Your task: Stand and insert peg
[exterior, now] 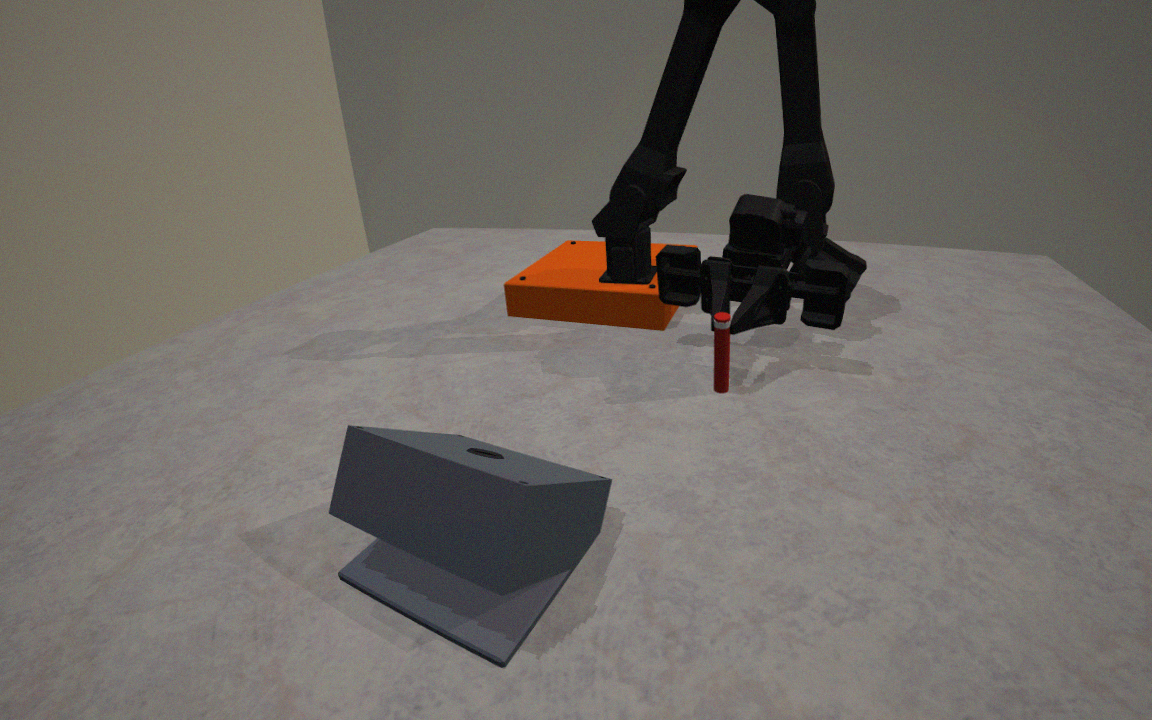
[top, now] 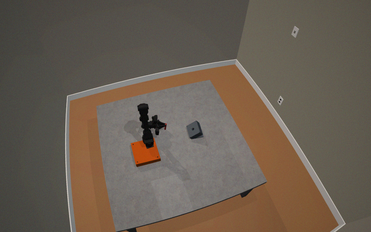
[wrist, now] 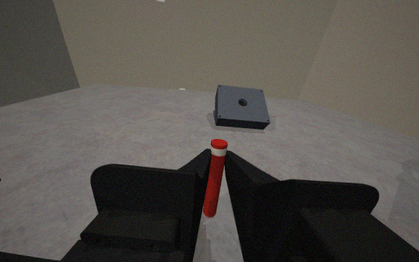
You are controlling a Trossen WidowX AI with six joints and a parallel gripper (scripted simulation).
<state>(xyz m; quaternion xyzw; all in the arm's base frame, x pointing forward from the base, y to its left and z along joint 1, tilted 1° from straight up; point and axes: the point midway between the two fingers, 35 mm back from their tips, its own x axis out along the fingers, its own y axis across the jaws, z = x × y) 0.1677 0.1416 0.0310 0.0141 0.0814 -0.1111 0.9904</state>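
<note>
The red peg [top: 165, 127] [exterior: 721, 362] [wrist: 214, 178] is upright or nearly so, white-banded end up and plain end down. My gripper [top: 165, 125] [exterior: 724, 328] [wrist: 217, 154] is shut on it near the band, with the fingers reaching in roughly level from the robot's side. The plain end is at or just above the table; I cannot tell if it touches. The grey sloped panel [top: 196, 133] [exterior: 437, 501] [wrist: 231, 111] stands apart from the peg, farther out from the robot. Its one round hole [top: 192, 129] [exterior: 485, 453] [wrist: 242, 102] is empty, in the tilted upper face.
The orange base block [top: 143, 154] [exterior: 580, 304] under the arm sits behind the gripper. The panel's thin foot plate [exterior: 473, 626] rests on the grey table [top: 215, 173] [exterior: 875, 537] [wrist: 122, 127]. The wrist view shows the panel ahead, slightly right of the peg.
</note>
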